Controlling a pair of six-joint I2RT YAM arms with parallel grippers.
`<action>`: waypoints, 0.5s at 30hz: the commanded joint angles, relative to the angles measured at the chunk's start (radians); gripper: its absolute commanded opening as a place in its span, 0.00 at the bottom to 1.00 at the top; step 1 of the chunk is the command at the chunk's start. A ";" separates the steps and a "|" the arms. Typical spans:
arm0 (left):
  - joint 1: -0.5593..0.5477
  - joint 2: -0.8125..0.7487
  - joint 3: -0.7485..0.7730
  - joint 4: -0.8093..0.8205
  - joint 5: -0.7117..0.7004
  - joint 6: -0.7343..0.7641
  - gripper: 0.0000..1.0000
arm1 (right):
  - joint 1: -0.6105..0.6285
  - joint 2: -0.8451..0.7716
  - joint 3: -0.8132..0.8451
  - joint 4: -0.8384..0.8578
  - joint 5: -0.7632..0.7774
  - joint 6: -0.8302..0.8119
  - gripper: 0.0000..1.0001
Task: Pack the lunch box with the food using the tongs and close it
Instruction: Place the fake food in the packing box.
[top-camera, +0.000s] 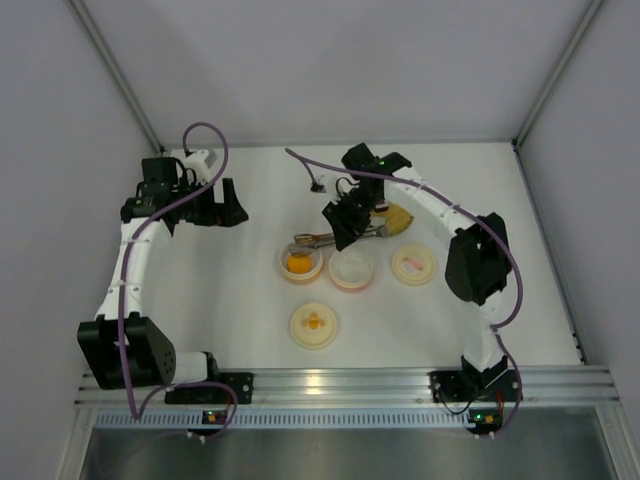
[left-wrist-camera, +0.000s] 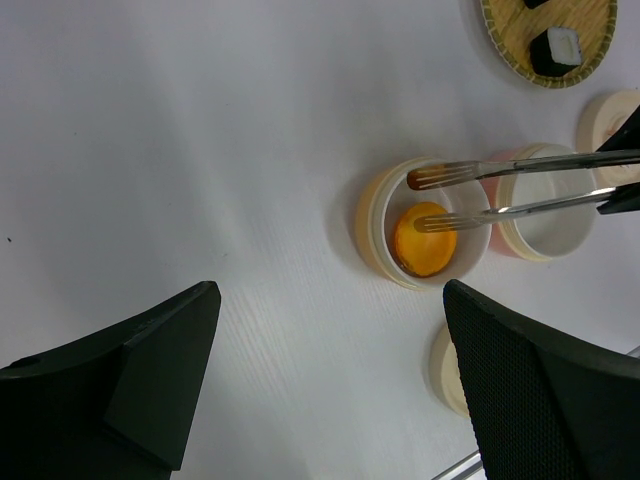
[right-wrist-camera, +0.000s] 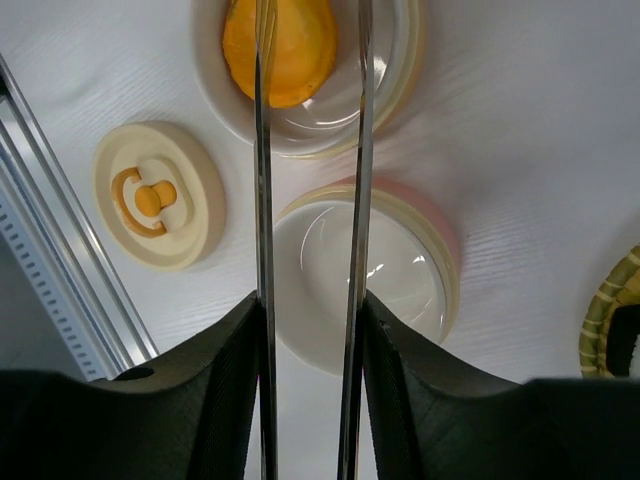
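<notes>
Silver-grey tongs, long axis lying left to right across the table, tips pointing left.
Right gripper has both tong arms between its fingers, the arms parted. Left wrist view shows one tip over the orange ball and the other at the cream bowl rim, plus a sushi piece on a woven plate. Left gripper hangs spread wide, holding nothing, well left of the bowls.

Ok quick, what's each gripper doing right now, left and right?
Left gripper: open, holding nothing.
Right gripper: opening, with the tongs between its fingers.
</notes>
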 joint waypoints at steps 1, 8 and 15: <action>0.003 -0.014 0.014 0.011 0.028 0.022 0.98 | 0.025 -0.023 0.079 -0.005 -0.002 0.004 0.41; 0.002 -0.034 0.032 -0.012 0.024 0.028 0.98 | 0.010 -0.083 0.108 -0.011 0.030 0.017 0.40; 0.000 -0.043 0.037 -0.020 0.022 0.034 0.98 | -0.142 -0.184 0.057 0.004 0.038 0.062 0.40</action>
